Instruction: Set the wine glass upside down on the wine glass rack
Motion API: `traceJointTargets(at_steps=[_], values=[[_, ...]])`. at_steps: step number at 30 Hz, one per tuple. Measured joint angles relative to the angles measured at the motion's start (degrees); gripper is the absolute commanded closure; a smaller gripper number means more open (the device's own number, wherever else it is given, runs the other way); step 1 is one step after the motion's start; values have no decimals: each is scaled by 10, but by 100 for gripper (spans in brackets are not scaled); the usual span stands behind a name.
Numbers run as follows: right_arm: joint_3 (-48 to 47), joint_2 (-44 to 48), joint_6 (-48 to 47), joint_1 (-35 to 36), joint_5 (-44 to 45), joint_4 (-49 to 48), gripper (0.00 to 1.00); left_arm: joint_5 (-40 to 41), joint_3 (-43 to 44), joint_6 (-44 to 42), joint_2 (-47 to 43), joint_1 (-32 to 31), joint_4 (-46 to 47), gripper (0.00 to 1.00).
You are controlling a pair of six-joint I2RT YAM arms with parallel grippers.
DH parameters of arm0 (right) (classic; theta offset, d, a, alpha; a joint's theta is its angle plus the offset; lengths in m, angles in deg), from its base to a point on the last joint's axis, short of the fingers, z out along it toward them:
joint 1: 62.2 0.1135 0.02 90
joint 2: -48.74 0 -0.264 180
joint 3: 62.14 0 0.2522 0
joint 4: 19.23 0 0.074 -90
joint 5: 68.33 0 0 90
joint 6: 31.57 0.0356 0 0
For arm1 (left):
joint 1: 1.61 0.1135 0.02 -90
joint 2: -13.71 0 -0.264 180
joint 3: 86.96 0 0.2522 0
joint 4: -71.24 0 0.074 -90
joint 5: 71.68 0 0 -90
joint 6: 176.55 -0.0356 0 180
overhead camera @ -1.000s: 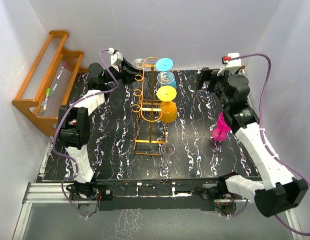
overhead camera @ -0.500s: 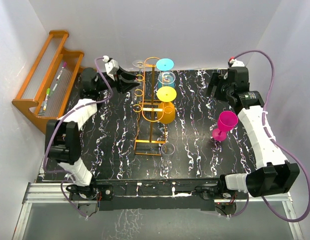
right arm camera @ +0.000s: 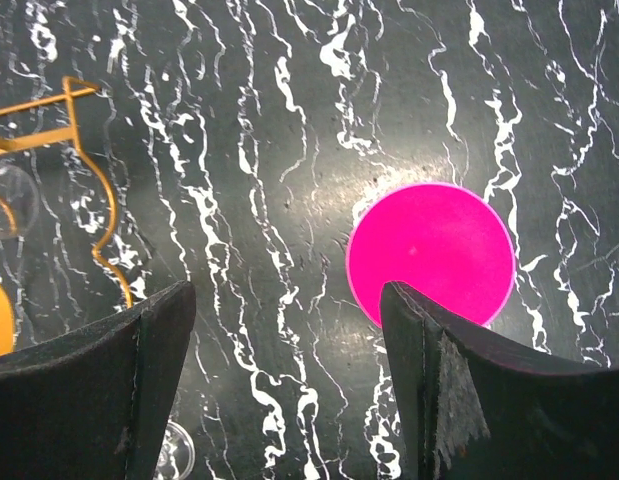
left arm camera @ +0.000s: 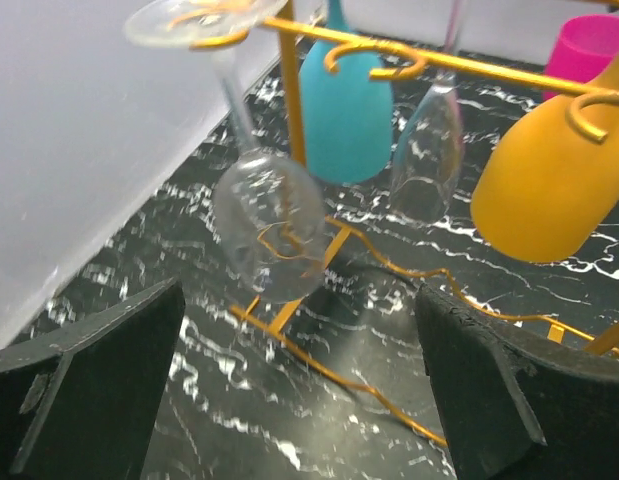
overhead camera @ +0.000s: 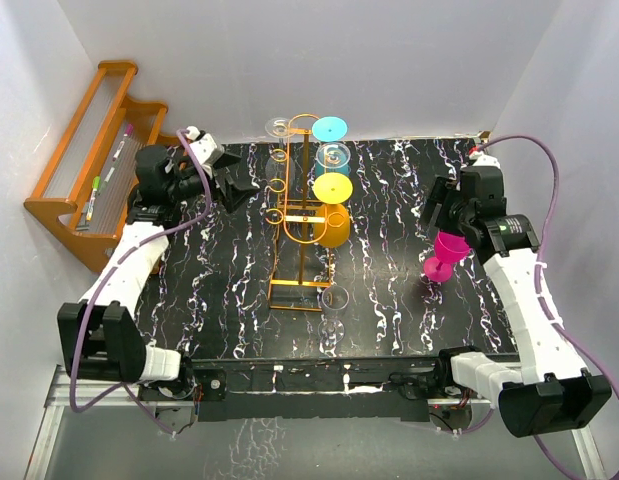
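Observation:
A clear wine glass [left arm camera: 269, 225] hangs upside down by its foot [overhead camera: 276, 127] on a far-left hook of the golden wire wine glass rack [overhead camera: 297, 215]. My left gripper [overhead camera: 234, 185] is open just left of the rack, and its jaws [left arm camera: 304, 400] hold nothing. Blue [overhead camera: 329, 128], clear [overhead camera: 335, 155] and orange [overhead camera: 334, 225] glasses hang on the rack's right rail. A pink wine glass [overhead camera: 444, 255] stands upright on the table. My right gripper [overhead camera: 441, 208] hovers open above it; seen from above, the pink rim [right arm camera: 431, 253] lies ahead of the right finger [right arm camera: 469, 390].
A brown wooden stepped shelf [overhead camera: 94, 150] with pens leans at the far left. Another clear glass [overhead camera: 334, 300] stands on the black marbled table [overhead camera: 229, 290] by the rack's near end. White walls close in the back and both sides.
My left gripper opened, let go of the clear glass now hanging on the rack, and drew back to the left. My right arm swung nearer, over the pink glass, jaws slightly narrower.

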State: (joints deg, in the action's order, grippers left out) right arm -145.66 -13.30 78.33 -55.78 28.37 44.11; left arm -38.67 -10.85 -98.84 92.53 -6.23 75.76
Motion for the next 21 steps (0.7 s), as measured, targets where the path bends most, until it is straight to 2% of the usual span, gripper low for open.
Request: traceJointTargets(at_steps=[3,5,8,10,14,16,21], values=[[25,5,2,0,11,0,26,58,-3,-12,-33,1,-77,3],[43,5,3,0,16,-1,32,103,12,-14,-60,3,-145,3],[67,4,6,0,27,-2,36,171,77,-23,-78,5,-255,3],[75,-1,7,0,35,-2,43,227,126,-30,-90,5,-327,3],[79,-17,8,0,45,-18,49,316,163,-33,-120,8,-429,3],[83,-21,8,0,48,-30,55,354,172,-31,-125,8,-475,3],[104,-31,6,-1,58,-52,57,407,181,-26,-125,8,-559,3]])
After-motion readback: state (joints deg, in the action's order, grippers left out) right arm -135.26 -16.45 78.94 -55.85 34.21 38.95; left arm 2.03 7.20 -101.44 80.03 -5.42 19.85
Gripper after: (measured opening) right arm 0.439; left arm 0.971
